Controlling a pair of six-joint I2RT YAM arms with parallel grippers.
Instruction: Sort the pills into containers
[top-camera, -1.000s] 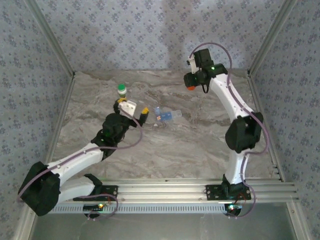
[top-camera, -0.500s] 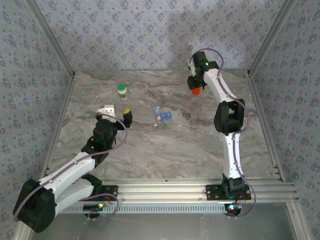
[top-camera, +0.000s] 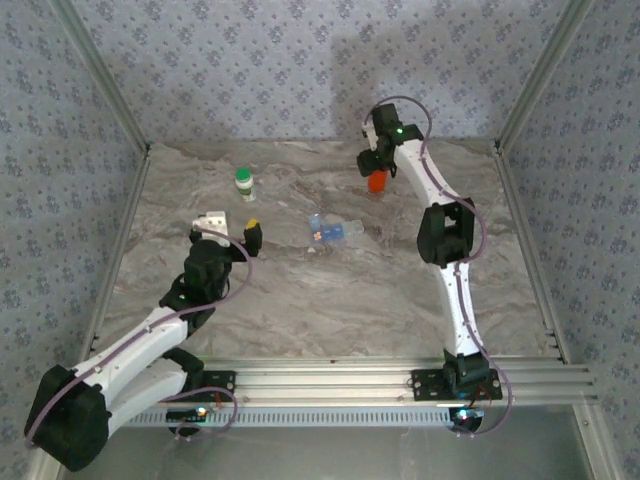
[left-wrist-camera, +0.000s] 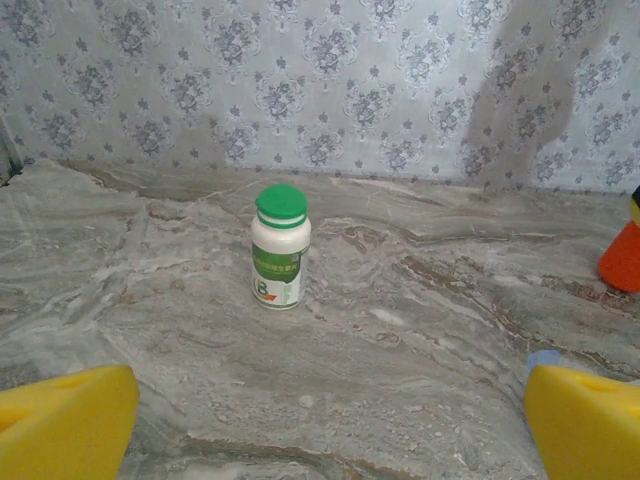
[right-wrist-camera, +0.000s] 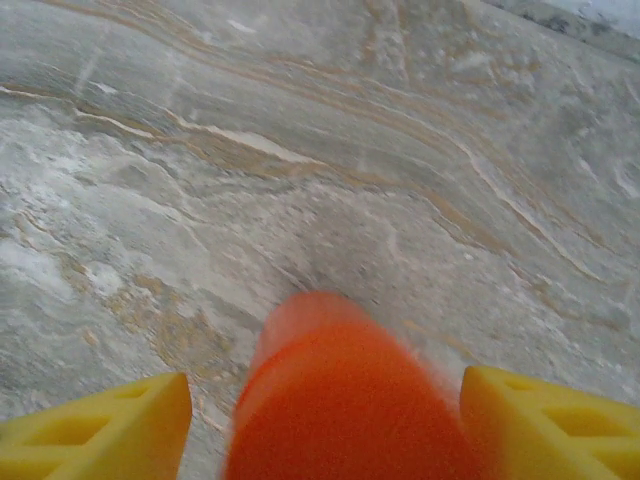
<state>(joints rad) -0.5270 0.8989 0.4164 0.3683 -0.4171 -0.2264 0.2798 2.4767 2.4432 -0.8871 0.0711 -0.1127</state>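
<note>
The pill box (top-camera: 331, 232), translucent blue and clear, lies flat at mid-table; a small reddish speck shows in it, and I cannot make out pills otherwise. My left gripper (top-camera: 234, 227) hovers open to its left, facing the back wall, with nothing between its yellow fingers (left-wrist-camera: 62, 420). At the back of the table my right gripper (top-camera: 373, 166) stands over an orange bottle (top-camera: 376, 182). In the right wrist view the orange bottle (right-wrist-camera: 340, 400) is blurred and sits between the spread yellow fingers (right-wrist-camera: 545, 420), with a narrow gap on each side.
A white bottle with a green cap (top-camera: 244, 181) stands upright at the back left, straight ahead of my left gripper (left-wrist-camera: 325, 430) in its wrist view as the white bottle (left-wrist-camera: 280, 247). The orange bottle (left-wrist-camera: 622, 258) peeks in at that view's right edge. Patterned walls close in the table.
My right arm swung left and down, bringing the orange bottle to the table, and its jaws widened. My left arm pulled back left from the pill box, then held still.
</note>
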